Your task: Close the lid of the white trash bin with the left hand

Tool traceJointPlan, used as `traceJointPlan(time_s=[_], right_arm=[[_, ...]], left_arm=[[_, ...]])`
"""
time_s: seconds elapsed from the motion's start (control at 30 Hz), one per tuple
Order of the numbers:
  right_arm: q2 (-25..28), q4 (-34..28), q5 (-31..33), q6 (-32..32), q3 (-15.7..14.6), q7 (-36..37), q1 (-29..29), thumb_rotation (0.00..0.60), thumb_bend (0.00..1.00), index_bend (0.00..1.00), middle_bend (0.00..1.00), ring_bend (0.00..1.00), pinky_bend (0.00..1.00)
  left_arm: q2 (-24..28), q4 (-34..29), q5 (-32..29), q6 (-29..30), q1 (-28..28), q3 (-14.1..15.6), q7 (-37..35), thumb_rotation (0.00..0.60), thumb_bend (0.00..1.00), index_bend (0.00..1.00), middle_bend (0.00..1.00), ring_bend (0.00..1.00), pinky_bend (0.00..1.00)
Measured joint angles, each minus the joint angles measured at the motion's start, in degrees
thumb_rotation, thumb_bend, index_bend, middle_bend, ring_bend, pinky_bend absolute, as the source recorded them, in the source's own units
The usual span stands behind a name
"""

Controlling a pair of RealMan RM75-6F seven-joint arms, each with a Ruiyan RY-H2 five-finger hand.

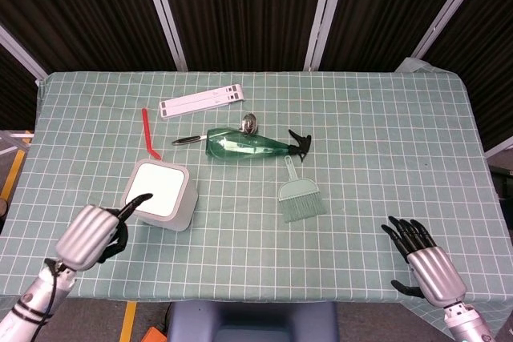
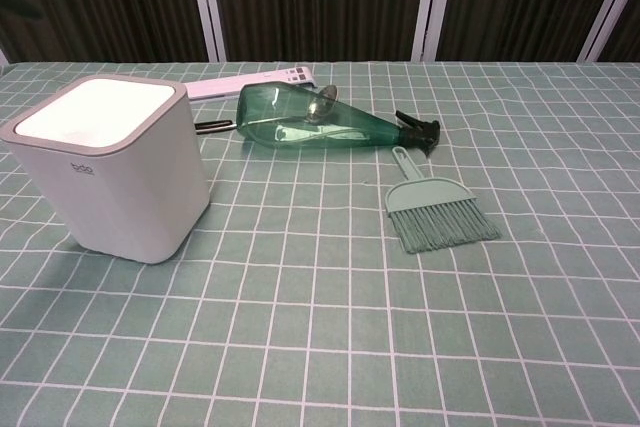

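Observation:
The white trash bin (image 1: 161, 195) stands at the near left of the table, its lid lying flat and level with the grey rim; it also fills the left of the chest view (image 2: 112, 179). My left hand (image 1: 90, 234) hovers at the bin's near-left side, most fingers curled in and one dark finger (image 1: 138, 201) pointing out over the bin's near-left corner. It holds nothing and does not appear in the chest view. My right hand (image 1: 422, 255) sits at the near right edge with its fingers spread and nothing in it.
A green spray bottle (image 1: 245, 146) lies on its side mid-table, with a spoon (image 1: 250, 123) behind it. In front of the bottle lies a small green brush (image 1: 300, 198). A red stick (image 1: 149, 134) and a white strip (image 1: 201, 100) lie behind the bin.

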Motion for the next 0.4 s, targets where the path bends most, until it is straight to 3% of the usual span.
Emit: traceJointPlan(time_s=[0.13,0.23,0.4], right_arm=[[-0.1,-0.1,0.0,-0.1,-0.1,-0.2,0.0,0.6,0.24,0.0,0.0,0.0,0.0],[-0.3,0.2,0.3,0.2,0.3,-0.2,0.0,0.6,0.24,0.0,0.0,0.0,0.0],[-0.9,0.6,0.9,0.4,0.7,-0.3,-0.1,0.6,0.24,0.0,0.0,0.0,0.0]], left_arm=[[-3.4,10.4,5.7,9.8,8.3,3.4,-2.2,0.6,0.45,0.11,0.0,0.0,0.01],[-7.6,18.3,6.1,15.0,12.4,4.7,-2.8,0.6,0.44,0.08,0.0,0.0,0.02],[-10.9,23.1,4.8,13.9,15.6,5.1,-2.6,0.6,0.44,0.08,0.0,0.0,0.03]])
